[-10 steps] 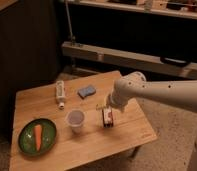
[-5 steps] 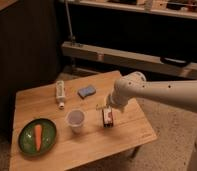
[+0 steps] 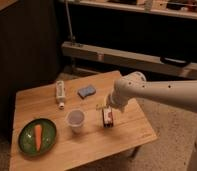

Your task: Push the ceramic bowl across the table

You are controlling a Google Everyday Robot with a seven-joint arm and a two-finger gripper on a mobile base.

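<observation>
Camera view shows the tool (image 3: 109, 114) well above the right-middle of the tabletop (image 3: 123, 136); whether it is wide or narrow I cannot tell. The ceramic bowl (image 3: 37, 136), with a carrot (image 3: 38, 135) in it, sits at the near left corner, well apart to the tool's left and slightly nearer. A whitish cup (image 3: 75, 120) stands between them. Left and near edges hem the bowl; open wood lies rightward along the near edge
</observation>
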